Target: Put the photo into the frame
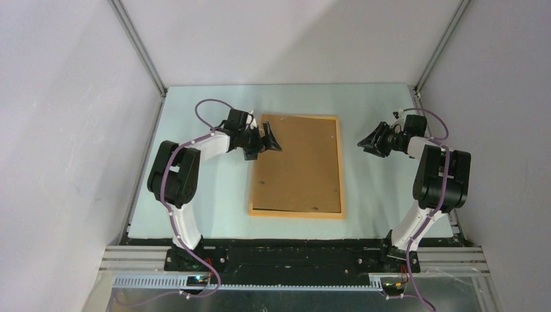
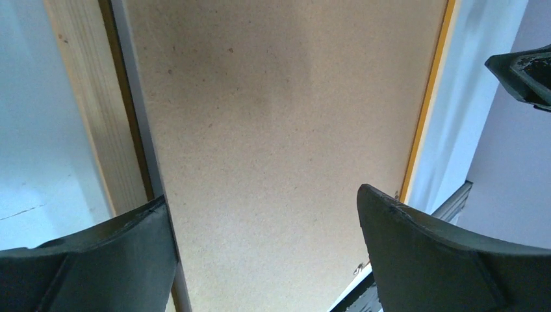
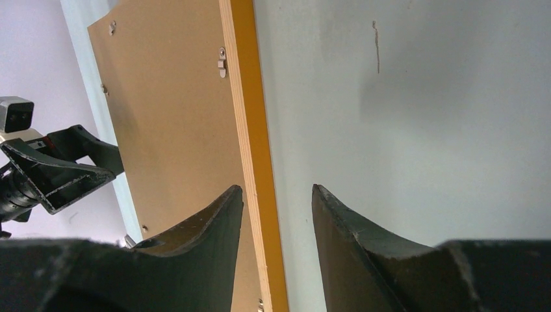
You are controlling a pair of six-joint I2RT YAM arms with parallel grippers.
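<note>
findings, taken from the overhead view as a clock face centred on the work:

1. the thin orange-tan wooden rectangular frame [image 1: 295, 213] lies face down at the middle of the pale table [image 1: 214, 195]. the flat brown fibreboard backing [image 1: 299, 162] still sits up at its left edge, so the back is not yet closed

2. the photo is not visible in any view. judgement: it is either under the backing or out of shot, and you cannot confirm which from here

3. your left gripper [image 1: 268, 140] hangs over the frame's 11 o'clock corner, fingers spread to full width and holding nothing. its wrist view looks straight down the board. judgement: it is placed there to press or inspect the back, not to lift

4. your right gripper [image 1: 369, 144] stands off the frame's 2 o'clock side, near but apart, fingers part-way open and empty. its wrist view lines up with the orange edge and a small metal tab [image 3: 222, 62]. judgement: it is poised to work the tabs

5. whether the tabs are turned home is too small to tell
</note>
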